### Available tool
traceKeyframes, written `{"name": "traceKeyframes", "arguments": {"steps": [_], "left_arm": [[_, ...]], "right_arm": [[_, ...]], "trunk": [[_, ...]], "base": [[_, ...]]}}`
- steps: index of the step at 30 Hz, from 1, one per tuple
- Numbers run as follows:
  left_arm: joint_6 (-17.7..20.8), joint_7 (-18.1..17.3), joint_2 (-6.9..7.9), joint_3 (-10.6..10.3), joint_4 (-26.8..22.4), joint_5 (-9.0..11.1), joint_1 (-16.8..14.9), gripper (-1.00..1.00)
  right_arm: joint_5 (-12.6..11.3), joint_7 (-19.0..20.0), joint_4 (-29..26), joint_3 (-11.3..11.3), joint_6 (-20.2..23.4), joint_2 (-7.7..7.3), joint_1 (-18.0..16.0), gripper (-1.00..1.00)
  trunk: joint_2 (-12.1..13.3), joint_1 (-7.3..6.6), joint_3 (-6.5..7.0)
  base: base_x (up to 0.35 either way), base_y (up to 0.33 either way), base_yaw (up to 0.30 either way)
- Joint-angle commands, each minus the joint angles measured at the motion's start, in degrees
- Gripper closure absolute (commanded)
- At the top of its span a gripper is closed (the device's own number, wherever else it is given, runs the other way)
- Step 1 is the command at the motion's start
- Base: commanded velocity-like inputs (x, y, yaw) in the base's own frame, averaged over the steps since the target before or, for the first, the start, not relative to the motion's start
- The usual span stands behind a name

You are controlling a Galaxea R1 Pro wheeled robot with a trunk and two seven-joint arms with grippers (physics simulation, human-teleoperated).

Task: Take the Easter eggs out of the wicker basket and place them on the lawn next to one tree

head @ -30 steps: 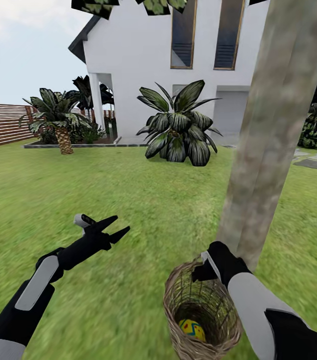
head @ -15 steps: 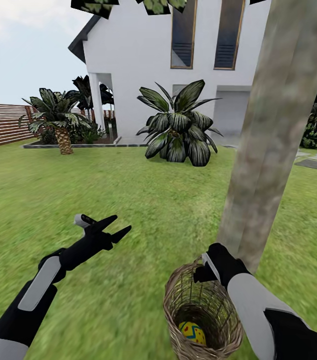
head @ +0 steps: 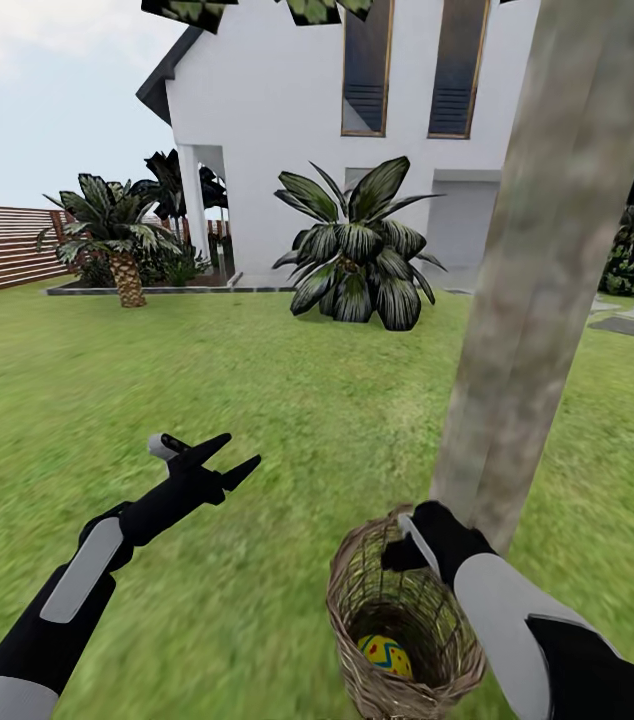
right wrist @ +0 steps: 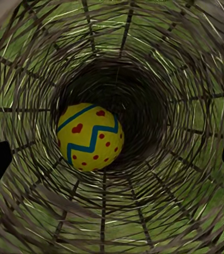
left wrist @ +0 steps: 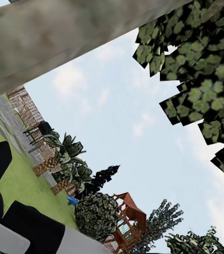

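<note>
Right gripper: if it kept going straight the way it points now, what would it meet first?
Most likely the Easter egg at the bottom of the wicker basket. The right gripper sits at the rim, open, aimed down the inside; nothing lies between, though the depth is hard to judge.

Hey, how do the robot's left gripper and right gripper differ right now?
The left gripper hangs in open air above the lawn, fingers spread and empty; the right gripper sits at the wicker basket rim, pointing down inside. The right wrist view faces an Easter egg on the basket's bottom; the left wrist view faces sky. Both are black and hold nothing.
</note>
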Motion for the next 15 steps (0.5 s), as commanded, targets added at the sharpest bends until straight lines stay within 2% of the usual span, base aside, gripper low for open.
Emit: {"name": "traceKeyframes", "arguments": {"steps": [1, 5, 12, 15], "left_arm": [[0.2, -0.1, 0.05, -0.1, 0.0, 0.3, 0.0, -1.0], [0.2, -0.1, 0.05, -0.2, 0.0, 0.3, 0.0, -1.0], [0.2, -0.1, -0.17, -0.3, 0.0, 0.0, 0.0, -1.0], [0.2, -0.1, -0.21, -0.3, 0.0, 0.0, 0.0, -1.0]], "right_arm": [[0.6, 0.4, 0.2, -0.3, -0.1, 0.1, 0.0, -1.0], [0.7, 0.4, 2.6, -0.3, -1.1, 0.1, 0.0, -1.0], [1.0, 0.3, 3.2, -0.3, -2.3, 0.03, 0.0, -1.0], [1.0, -1.3, 3.2, -0.2, -1.9, 0.12, 0.0, -1.0]], "trunk": [[-0.4, 0.21, -0.24], [-2.0, 1.09, -0.96], [-4.9, 2.63, -2.22], [-6.1, 3.29, -2.75]], "base": [[0.0, 0.0, 0.0], [0.0, 0.0, 0.0], [0.0, 0.0, 0.0], [0.0, 0.0, 0.0]]}}
